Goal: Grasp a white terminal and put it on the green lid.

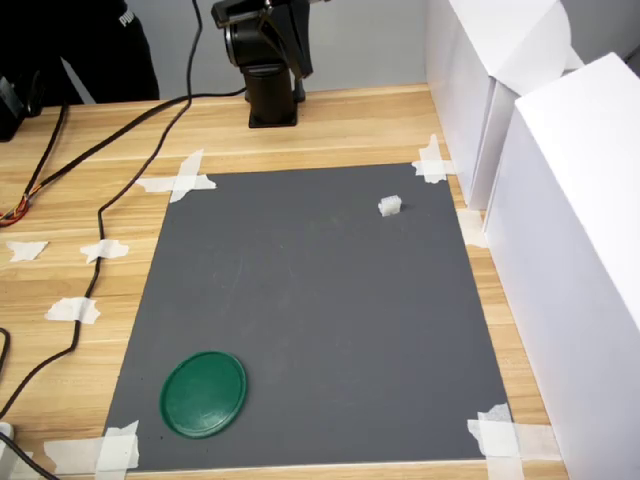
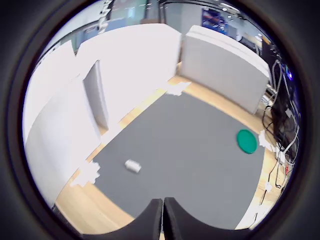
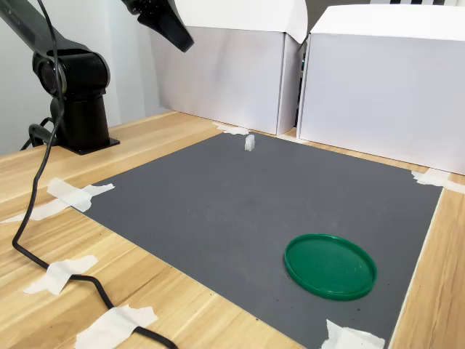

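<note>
Resting on the grey mat (image 1: 320, 300), the white terminal (image 1: 389, 206) lies far from the green lid (image 1: 203, 393); gripper (image 2: 163, 215) fingers pressed together, empty

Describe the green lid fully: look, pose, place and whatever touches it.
The green lid is a flat, round, dark green disc, plastic by its look, with a slightly raised rim and a faint sheen. It lies flat on the grey mat, near the mat's corner at the first exterior view's lower left. Nothing rests on it or touches it but the mat. The white terminal sits far off, toward the opposite corner.
</note>
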`<state>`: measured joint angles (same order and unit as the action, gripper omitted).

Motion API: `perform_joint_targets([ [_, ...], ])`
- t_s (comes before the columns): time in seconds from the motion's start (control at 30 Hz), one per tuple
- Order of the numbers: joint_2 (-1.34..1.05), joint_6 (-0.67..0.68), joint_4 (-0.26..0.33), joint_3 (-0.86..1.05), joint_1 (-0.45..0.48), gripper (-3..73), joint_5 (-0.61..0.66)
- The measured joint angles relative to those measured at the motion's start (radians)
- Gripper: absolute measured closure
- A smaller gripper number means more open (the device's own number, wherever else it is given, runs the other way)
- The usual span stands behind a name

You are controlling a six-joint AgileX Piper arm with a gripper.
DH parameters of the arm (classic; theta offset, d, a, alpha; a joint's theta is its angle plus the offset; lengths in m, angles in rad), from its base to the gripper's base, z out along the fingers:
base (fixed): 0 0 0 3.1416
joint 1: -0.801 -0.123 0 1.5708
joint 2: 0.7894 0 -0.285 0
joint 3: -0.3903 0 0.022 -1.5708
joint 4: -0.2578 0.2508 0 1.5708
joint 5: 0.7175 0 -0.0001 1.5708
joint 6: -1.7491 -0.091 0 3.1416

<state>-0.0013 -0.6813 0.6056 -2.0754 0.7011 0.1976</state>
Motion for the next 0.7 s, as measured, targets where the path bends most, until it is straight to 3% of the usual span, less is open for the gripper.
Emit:
perform_joint_targets([
  [0.17, 0.116, 0.022, -0.013, -0.120, -0.055, 71.1, 0.162],
  [0.37, 0.236, 0.042, -0.081, -0.219, -0.216, 66.4, 0.240],
  [0.47, 0.285, 0.051, -0.113, -0.246, -0.248, 56.6, 0.253],
  [0.7, 0.372, 0.144, -0.135, -0.258, -0.250, 17.5, 0.251],
])
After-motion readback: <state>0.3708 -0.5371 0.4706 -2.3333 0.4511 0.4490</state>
